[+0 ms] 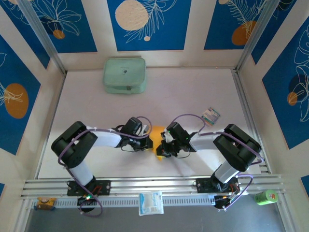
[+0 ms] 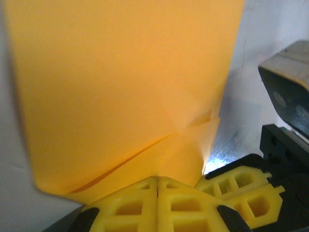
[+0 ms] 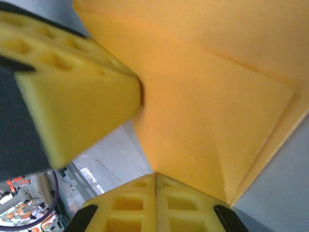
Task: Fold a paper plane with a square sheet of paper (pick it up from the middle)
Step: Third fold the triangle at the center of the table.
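The worktop [image 1: 193,92] lies bare along its left side and far right corner; a green pouch [image 1: 124,75] sits at the back, a striped card [image 1: 210,115] on the right.

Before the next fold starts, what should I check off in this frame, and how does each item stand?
1. Left gripper shut on the paper: ok.
2. Right gripper shut on the paper: ok.
3. Diagonal fold present in the paper: ok, seen from the left wrist.
4. Paper lifted off the table: cannot tell.
5. Grippers apart from each other: cannot tell, they sit very close.
6. Green pouch and striped card away from the paper: ok.
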You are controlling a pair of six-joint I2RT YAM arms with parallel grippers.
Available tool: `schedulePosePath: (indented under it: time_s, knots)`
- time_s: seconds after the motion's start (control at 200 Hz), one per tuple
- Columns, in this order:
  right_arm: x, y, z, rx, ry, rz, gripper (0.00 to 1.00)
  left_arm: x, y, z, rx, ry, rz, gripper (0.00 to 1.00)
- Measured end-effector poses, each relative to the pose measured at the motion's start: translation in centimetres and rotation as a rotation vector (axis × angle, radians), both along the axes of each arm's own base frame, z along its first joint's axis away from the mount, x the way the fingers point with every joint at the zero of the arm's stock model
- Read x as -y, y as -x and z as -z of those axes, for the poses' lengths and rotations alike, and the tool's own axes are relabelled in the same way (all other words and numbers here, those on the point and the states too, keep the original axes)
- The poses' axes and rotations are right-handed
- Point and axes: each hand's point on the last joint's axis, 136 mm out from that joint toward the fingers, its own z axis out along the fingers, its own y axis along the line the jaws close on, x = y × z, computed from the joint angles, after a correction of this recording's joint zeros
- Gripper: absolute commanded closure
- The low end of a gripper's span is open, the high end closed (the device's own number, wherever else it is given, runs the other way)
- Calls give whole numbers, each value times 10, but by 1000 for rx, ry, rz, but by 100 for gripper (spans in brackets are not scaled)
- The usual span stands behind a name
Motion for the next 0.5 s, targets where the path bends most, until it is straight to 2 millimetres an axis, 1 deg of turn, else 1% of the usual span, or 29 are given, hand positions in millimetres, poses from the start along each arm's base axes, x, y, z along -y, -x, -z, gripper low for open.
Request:
schedulePosePath:
  time_s: [0.2, 0.5]
  knots:
    - [1, -1, 0, 9, -1, -5, 98, -17, -21, 0, 13, -18, -51, 100]
    - [4, -5, 0, 25, -2, -16, 98, -36, -39, 0, 17, -45, -101, 100]
